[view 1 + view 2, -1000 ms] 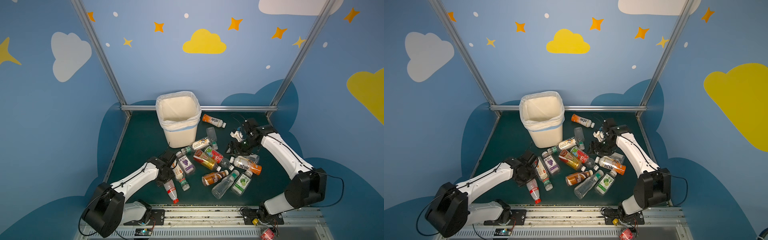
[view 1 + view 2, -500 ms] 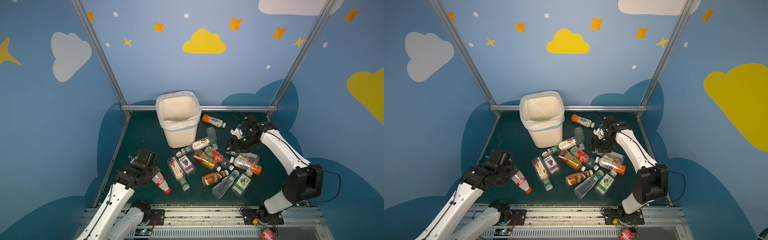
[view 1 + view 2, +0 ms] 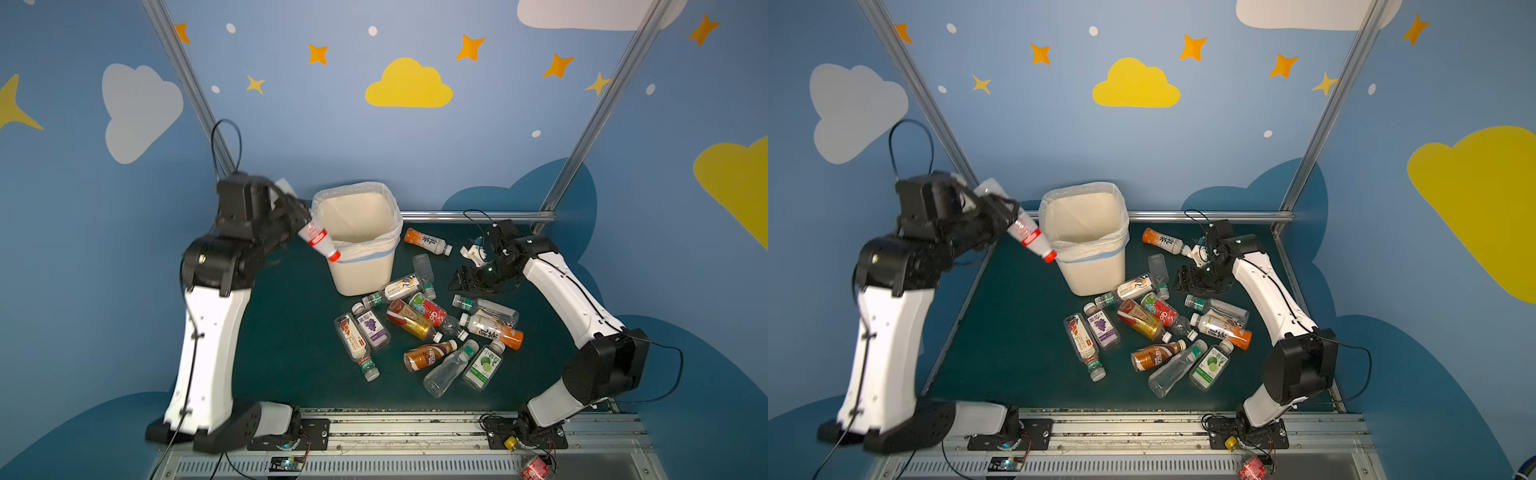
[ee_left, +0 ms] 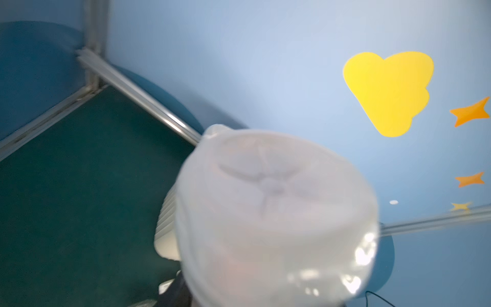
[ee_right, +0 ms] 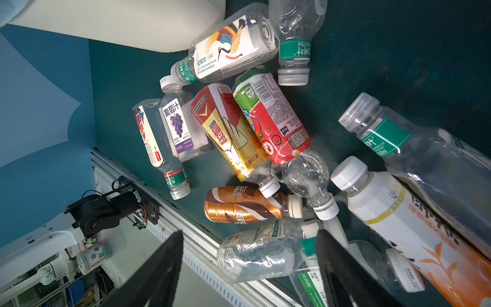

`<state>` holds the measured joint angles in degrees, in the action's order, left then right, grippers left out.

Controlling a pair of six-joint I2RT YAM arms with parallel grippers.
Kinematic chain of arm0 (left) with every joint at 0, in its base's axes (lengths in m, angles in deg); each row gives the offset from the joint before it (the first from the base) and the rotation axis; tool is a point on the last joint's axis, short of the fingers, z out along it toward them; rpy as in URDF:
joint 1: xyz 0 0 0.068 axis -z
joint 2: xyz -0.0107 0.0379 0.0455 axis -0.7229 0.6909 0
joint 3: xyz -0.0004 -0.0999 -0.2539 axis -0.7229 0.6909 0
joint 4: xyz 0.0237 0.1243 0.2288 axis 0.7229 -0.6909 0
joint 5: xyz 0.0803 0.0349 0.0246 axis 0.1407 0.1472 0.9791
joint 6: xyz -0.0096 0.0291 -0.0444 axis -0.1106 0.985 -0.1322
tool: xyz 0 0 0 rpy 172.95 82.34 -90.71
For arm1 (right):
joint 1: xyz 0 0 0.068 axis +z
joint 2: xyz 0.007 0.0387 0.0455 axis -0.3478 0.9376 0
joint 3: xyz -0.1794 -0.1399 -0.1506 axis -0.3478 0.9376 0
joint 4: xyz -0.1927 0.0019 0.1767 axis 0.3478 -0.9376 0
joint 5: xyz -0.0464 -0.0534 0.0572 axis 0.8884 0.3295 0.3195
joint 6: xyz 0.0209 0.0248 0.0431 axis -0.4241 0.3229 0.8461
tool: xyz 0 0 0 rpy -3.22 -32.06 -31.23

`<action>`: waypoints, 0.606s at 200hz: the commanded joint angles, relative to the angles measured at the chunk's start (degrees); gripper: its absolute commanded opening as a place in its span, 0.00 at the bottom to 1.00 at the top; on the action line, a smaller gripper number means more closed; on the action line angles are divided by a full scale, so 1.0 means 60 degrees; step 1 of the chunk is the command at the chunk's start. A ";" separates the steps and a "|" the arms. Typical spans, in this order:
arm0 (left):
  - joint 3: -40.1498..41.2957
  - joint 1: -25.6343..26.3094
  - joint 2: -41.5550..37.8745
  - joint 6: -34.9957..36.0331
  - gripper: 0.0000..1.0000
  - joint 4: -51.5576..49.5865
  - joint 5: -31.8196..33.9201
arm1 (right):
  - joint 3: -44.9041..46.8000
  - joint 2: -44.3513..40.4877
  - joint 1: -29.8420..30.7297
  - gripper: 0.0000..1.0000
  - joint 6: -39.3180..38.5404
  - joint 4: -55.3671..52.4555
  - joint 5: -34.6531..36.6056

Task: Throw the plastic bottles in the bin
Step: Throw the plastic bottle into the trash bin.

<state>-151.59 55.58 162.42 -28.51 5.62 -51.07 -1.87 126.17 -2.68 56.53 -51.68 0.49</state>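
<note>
Since the red-capped bottle [image 4: 276, 212] fills the left wrist view in a blur, the left pincer [image 3: 304, 223] is hidden there, but the top views show it clamped on the bottle. The bottle tilts cap-down at the rim of the bin [image 3: 365, 274]. The right pincer [image 5: 249, 236], apart and empty, hovers over plastic bottles [image 3: 415, 324] heaped before the bin; bare table [image 3: 282, 353] lies left of them
</note>
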 commanded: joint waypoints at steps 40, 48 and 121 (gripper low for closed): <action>-0.2719 -0.0199 0.2364 0.0929 1.00 0.0168 -0.1164 | -0.0015 -0.0268 -0.0153 0.79 -0.0126 -0.0255 -0.0019; -0.1226 -0.0123 0.1299 0.1048 1.00 0.0766 -0.1016 | 0.0102 -0.0330 -0.0193 0.79 -0.0099 -0.0208 -0.0018; 0.6352 0.2579 -0.3508 0.1960 0.71 -0.0277 0.0612 | 0.0839 -0.0421 -0.0399 0.79 0.0102 0.0207 -0.0186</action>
<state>-126.87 65.08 143.69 -18.70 6.32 -51.88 1.61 125.17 -4.80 56.66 -51.40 0.52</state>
